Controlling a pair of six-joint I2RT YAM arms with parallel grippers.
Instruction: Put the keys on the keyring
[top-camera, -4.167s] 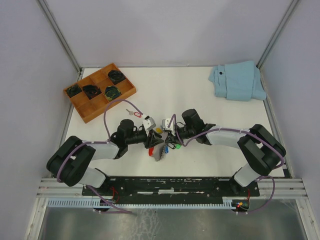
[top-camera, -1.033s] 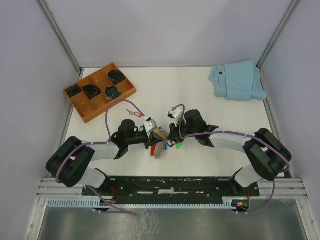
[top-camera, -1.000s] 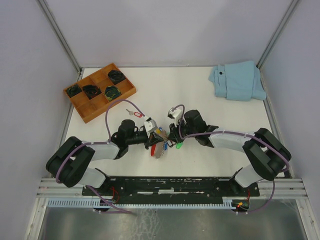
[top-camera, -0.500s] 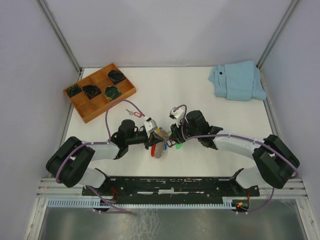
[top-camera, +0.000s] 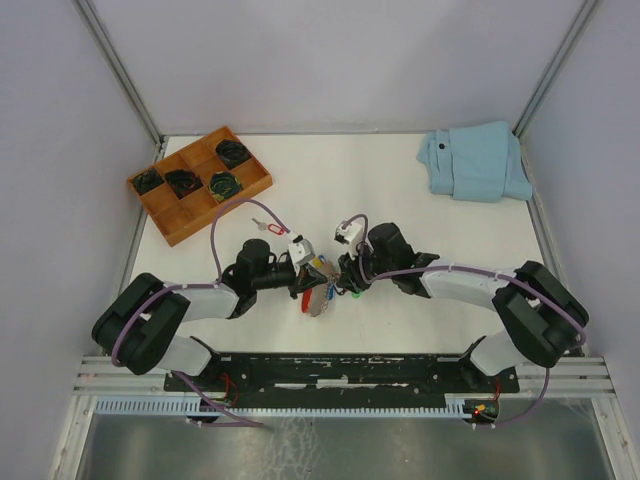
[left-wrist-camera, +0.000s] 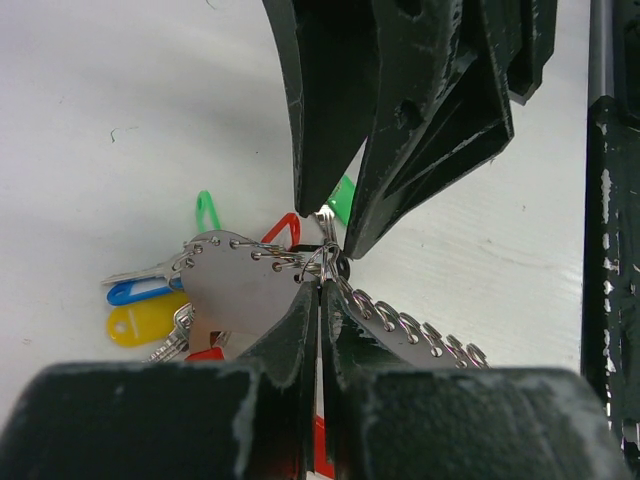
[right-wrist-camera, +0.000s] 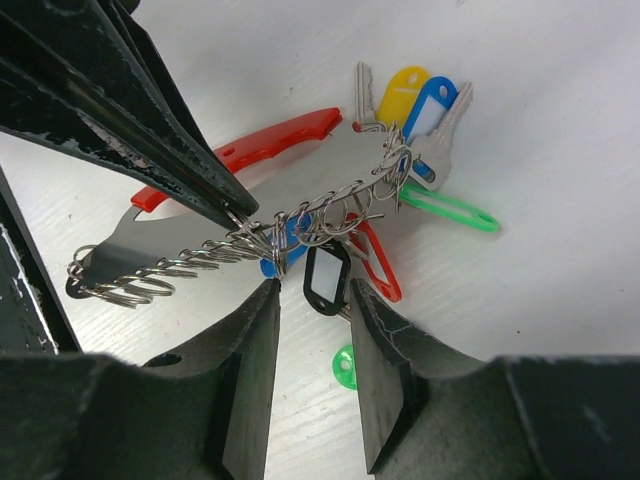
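The keyring (right-wrist-camera: 300, 190) is a grey plate edged with wire rings, with a red curved band (right-wrist-camera: 270, 140) and yellow (right-wrist-camera: 400, 90) and blue (right-wrist-camera: 430, 105) tags. It lies at mid-table (top-camera: 320, 296). My left gripper (left-wrist-camera: 322, 290) is shut on one of its rings. My right gripper (right-wrist-camera: 314, 292) faces it from the right, open, and a black-framed tag (right-wrist-camera: 325, 280) hangs between its fingers without touching them. A green tag (right-wrist-camera: 450, 212) and a red tag (right-wrist-camera: 378, 268) lie against the rings. One key with a red tag (top-camera: 268, 226) lies alone, behind the left gripper (top-camera: 306, 270).
A wooden tray (top-camera: 155, 202) holding dark coiled items stands at the back left. A folded light-blue cloth (top-camera: 475, 160) lies at the back right. A small round green piece (right-wrist-camera: 345, 366) lies on the table under the right fingers.
The right jaws have spread wider around the black tag, and the right arm has shifted slightly. The left gripper has closed on the ring and has not moved.
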